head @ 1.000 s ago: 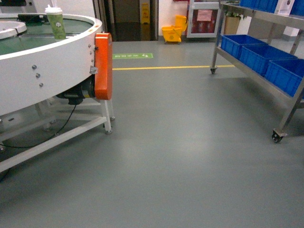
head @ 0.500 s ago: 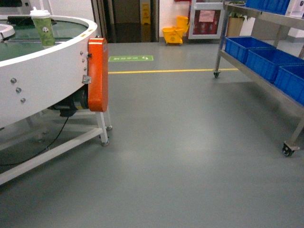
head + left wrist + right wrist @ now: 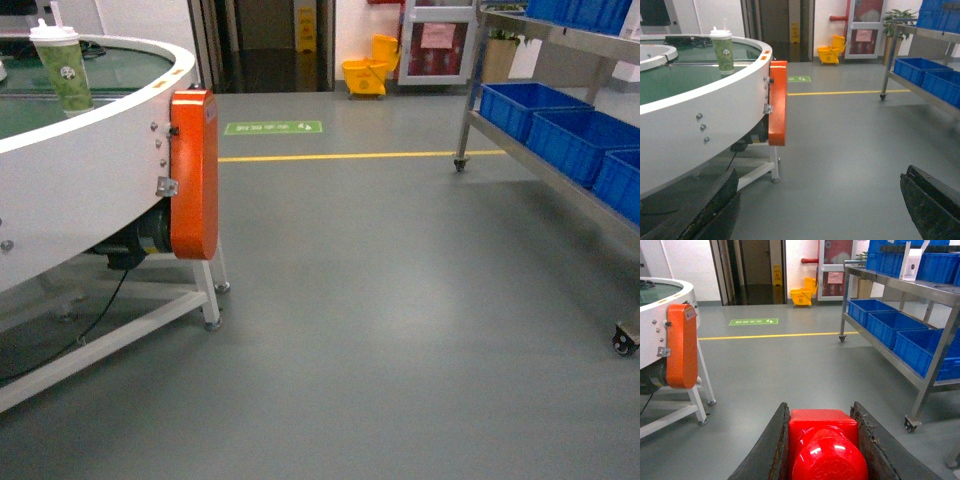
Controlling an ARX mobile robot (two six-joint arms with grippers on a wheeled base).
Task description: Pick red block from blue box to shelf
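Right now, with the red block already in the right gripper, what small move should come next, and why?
Probably start turning the base right toward the shelf. The right gripper is shut on the red block, but in the head view the shelf sits only at the right edge, across open floor, so it looks out of reach. The left gripper is open and holds nothing.

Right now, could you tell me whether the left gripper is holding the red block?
No, the left gripper is open with only floor between its fingers; the red block sits clamped in the right gripper.
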